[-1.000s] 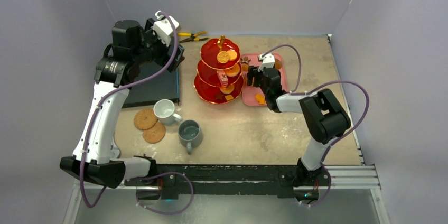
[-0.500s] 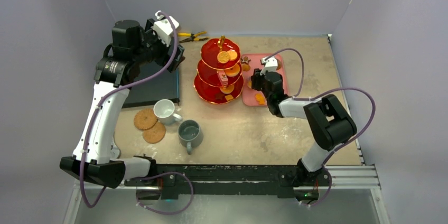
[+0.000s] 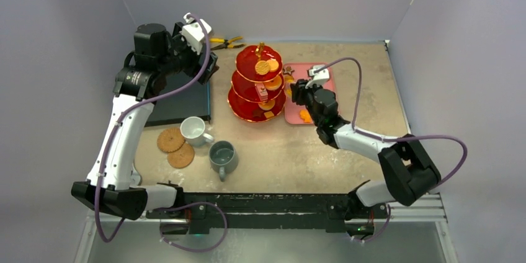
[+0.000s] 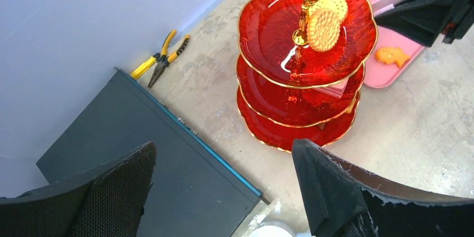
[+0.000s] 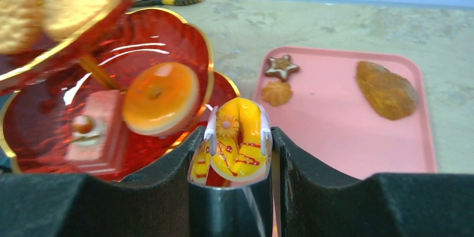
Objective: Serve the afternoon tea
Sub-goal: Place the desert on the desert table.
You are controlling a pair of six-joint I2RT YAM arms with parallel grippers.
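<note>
The right gripper [image 5: 237, 136] is closed on a yellow iced pastry [image 5: 235, 153] topped with an orange flower. Both fingers press its sides, and it hangs just beside the 3 o'clock side of the red translucent three-tier stand [image 3: 250, 58] with a gold handle. Two round tan biscuits [image 4: 327, 19] lie on the top tier. An orange ring doughnut [image 5: 160, 105] and a pink square cake [image 5: 92, 128] are on the middle tier.

At 3 o'clock of the stand lies a pink rectangular tray [image 5: 341, 119] holding a brown star biscuit [image 5: 281, 66], a small orange biscuit [image 5: 277, 93] and a larger brown pastry [image 5: 387, 89].

The left gripper [image 4: 223, 147] is spread wide and empty, above the flat dark rectangular slab [image 3: 180, 98] at 9 o'clock of the stand. The white mug [image 3: 193, 129] and grey mug [image 3: 222, 156] stand at 7 o'clock of the stand. Two round cork coasters [image 3: 170, 140] touch each other just at 8 o'clock of the white mug. Yellow-handled pliers [image 3: 226, 43] lie at 11 o'clock of the stand.
</note>
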